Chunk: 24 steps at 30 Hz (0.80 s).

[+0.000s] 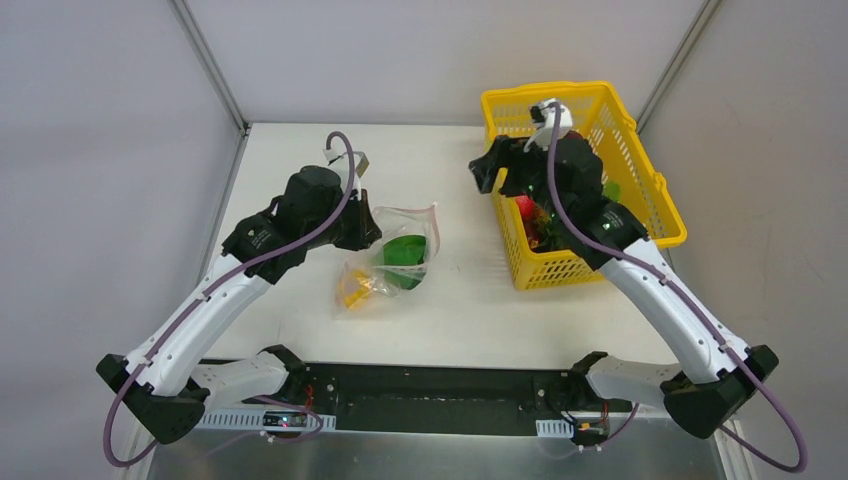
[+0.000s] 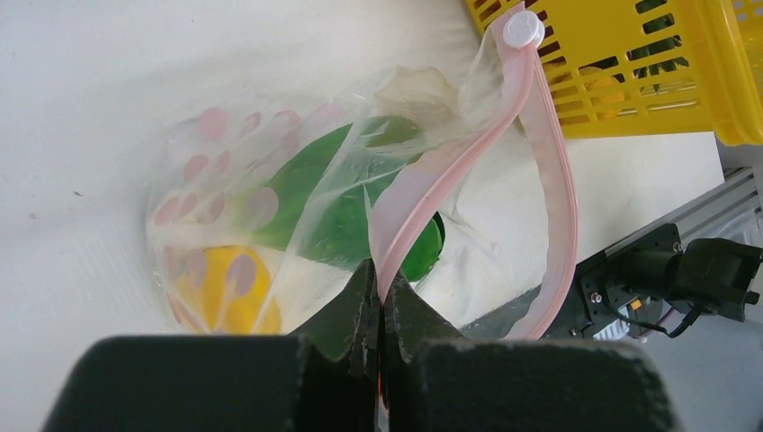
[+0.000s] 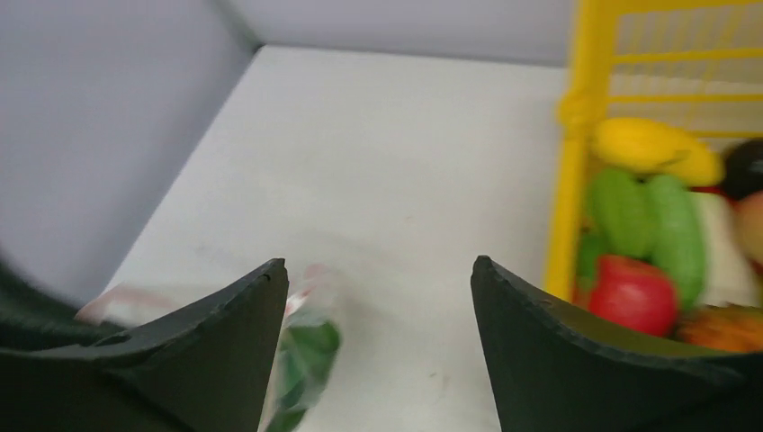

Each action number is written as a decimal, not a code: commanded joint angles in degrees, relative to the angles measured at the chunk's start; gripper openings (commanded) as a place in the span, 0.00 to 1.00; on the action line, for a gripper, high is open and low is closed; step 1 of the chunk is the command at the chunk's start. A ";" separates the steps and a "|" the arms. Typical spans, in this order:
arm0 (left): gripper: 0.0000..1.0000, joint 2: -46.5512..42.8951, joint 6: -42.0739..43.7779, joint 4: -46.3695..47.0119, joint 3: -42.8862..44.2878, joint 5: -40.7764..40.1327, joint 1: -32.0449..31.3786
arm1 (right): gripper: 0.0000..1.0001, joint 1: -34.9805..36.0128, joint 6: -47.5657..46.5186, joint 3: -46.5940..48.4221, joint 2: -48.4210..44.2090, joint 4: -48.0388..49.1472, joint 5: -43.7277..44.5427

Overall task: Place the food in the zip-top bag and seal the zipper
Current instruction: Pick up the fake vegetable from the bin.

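The clear zip-top bag [image 1: 392, 258] with pink dots lies mid-table, holding a green food piece [image 1: 405, 250] and a yellow one [image 1: 354, 289]. My left gripper [image 1: 370, 231] is shut on the bag's pink zipper strip [image 2: 396, 225] and holds the mouth open. The white slider [image 2: 523, 29] sits at the strip's far end. My right gripper [image 1: 487, 172] is open and empty, above the table between the bag and the basket. In the right wrist view the gripper [image 3: 378, 270] frames bare table, with the bag [image 3: 306, 360] by its left finger.
The yellow lattice basket [image 1: 655, 205] stands at the right and holds more food: yellow [image 3: 648, 144], green [image 3: 648, 211] and red [image 3: 634, 292] pieces. Grey walls close in the back and sides. The arm bases' rail [image 1: 430, 400] runs along the near edge.
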 commanded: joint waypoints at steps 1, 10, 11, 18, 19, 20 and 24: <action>0.00 -1.51 -1.85 3.79 -1.75 2.17 -0.61 | 0.78 -8.99 -4.73 3.90 2.05 -3.97 14.39; 0.00 -3.19 -1.70 5.33 -3.47 2.79 -0.56 | 0.83 -32.11 -0.55 9.02 13.31 -16.60 9.44; 0.00 -3.15 -1.67 5.40 -3.58 3.08 -0.54 | 0.84 -33.55 -0.46 9.27 14.26 -16.73 7.17; 0.00 -3.11 -1.10 5.86 -3.60 3.76 -0.54 | 0.85 -37.63 -0.25 14.70 23.42 -14.18 1.30; 0.00 -3.19 -1.06 5.88 -3.66 3.94 -0.55 | 0.85 -37.71 -0.14 16.78 25.59 -15.03 1.35; 0.00 -3.24 -1.02 5.78 -3.68 4.02 -0.58 | 0.85 -37.72 -0.10 18.63 27.66 -15.02 2.11; 0.00 -4.14 -0.84 5.74 -4.12 3.91 -0.56 | 0.85 -38.35 -0.33 25.39 35.80 -12.61 4.00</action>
